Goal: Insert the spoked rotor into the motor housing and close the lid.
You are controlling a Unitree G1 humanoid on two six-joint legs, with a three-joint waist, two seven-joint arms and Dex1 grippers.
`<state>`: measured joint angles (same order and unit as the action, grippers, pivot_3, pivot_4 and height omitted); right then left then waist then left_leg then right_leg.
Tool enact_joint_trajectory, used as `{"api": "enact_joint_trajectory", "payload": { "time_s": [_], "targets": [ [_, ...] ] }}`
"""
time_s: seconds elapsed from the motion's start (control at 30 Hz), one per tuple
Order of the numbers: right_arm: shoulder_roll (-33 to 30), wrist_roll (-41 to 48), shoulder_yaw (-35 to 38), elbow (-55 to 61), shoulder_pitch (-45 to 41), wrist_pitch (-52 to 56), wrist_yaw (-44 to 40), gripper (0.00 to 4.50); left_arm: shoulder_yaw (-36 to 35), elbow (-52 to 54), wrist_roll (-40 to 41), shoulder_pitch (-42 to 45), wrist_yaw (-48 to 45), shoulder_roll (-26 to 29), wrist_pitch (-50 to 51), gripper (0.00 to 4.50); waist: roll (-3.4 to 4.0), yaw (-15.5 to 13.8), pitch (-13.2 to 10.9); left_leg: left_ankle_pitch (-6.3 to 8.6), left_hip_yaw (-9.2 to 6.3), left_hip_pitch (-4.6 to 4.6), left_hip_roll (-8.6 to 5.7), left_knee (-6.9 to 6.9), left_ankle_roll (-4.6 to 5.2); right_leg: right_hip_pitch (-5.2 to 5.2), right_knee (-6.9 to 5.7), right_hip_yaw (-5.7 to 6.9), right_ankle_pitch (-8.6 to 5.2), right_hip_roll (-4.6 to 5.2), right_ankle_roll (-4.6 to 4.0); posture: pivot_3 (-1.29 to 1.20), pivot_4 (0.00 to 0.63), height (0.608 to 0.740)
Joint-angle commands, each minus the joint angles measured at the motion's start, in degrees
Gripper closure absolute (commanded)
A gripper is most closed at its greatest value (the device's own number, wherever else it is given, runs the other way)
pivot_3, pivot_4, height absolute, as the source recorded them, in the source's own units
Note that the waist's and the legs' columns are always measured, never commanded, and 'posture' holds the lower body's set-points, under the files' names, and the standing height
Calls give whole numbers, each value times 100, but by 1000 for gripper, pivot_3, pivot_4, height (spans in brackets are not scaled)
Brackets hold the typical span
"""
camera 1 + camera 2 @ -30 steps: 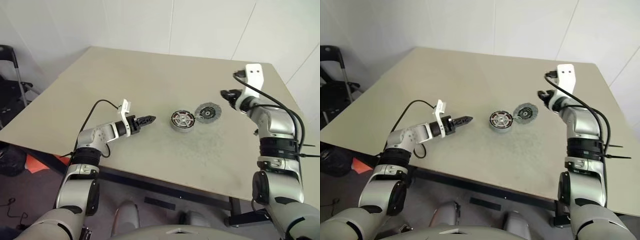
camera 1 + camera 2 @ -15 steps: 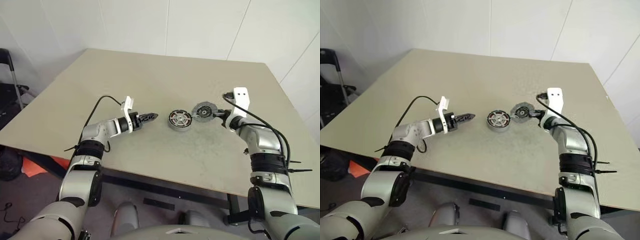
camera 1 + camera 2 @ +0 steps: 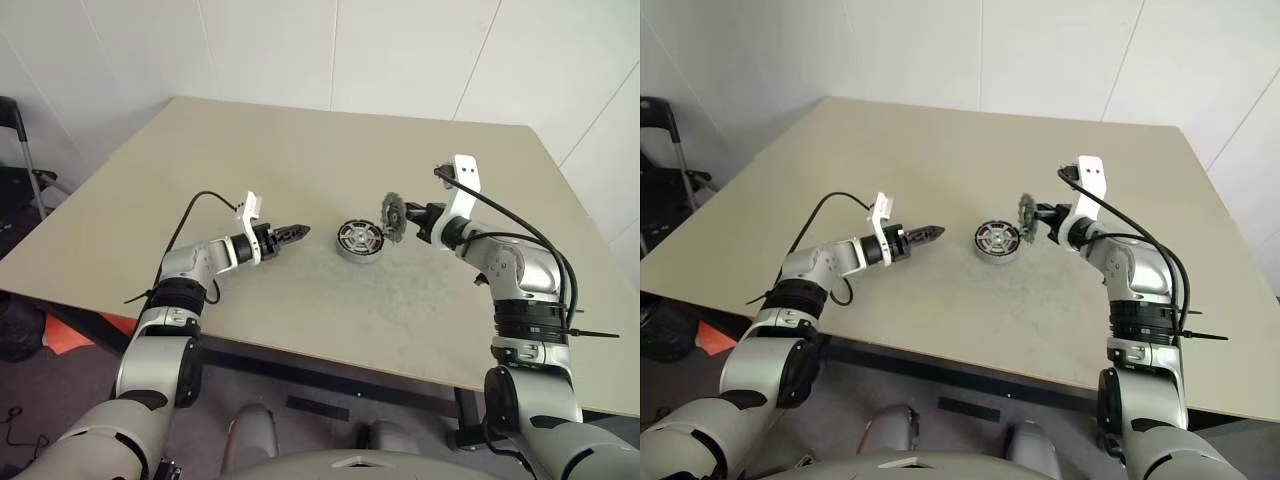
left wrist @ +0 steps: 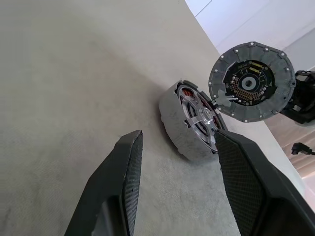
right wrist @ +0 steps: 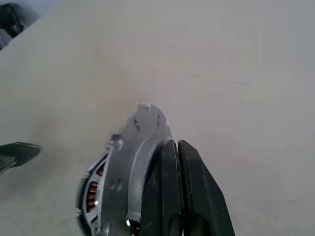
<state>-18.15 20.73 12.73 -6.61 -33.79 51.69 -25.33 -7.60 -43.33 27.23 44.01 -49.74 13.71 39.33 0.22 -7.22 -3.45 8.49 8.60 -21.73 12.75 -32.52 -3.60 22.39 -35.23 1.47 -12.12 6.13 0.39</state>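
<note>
Your right gripper (image 3: 408, 216) is clamped on the edge of the flat round light-grey metal lid (image 3: 392, 214), held on edge above the beige table (image 3: 300, 150), just beside the short silvery-grey motor housing (image 3: 361, 240). The housing sits on the table, the black silver-spoked rotor (image 4: 203, 118) already inside it. Your left gripper (image 3: 297, 234) hovers near the housing's other side, fingers (image 4: 128, 162) parted, holding nothing.

A beige table (image 3: 300, 140) fills the middle of the frame. White panelled walls (image 3: 400, 50) run along the top. A dark chair (image 3: 15, 150) stands at the left edge.
</note>
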Motion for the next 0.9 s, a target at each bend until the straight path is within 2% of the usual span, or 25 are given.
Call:
{"api": "enact_joint_trajectory", "payload": {
  "time_s": [0.03, 0.43, 0.67, 0.9],
  "targets": [
    [182, -24, -93, 16, -116, -91, 302, 4490, -176, -143, -30, 323, 17, 90, -266, 2046, 0, -2, 0, 0, 0, 0, 0, 0, 0, 0, 0, 0, 0, 1, 0, 0, 0, 740],
    [632, -330, -267, -899, 142, -827, 803, 4490, -448, -466, -56, 636, 115, 169, -471, 2046, 0, 7, 0, 0, 0, -7, -3, 10, -2, 1, 18, 2, 0, 2, 0, 0, 0, 740],
    [815, -325, -367, -809, 306, -1068, 783, 4490, -487, -392, -32, 603, 157, 145, -429, 2046, -1, 18, 0, -1, 1, -4, 2, 18, -2, 3, 21, 2, 0, -3, 0, 0, 0, 740],
    [786, -108, 21, -219, 177, -1670, 767, 4490, -466, -356, -43, 580, 167, 55, -397, 2046, 0, 21, -1, 0, 1, -6, 1, 20, -2, 7, 23, 1, 0, -3, 0, 0, 0, 740]
  ]
}}
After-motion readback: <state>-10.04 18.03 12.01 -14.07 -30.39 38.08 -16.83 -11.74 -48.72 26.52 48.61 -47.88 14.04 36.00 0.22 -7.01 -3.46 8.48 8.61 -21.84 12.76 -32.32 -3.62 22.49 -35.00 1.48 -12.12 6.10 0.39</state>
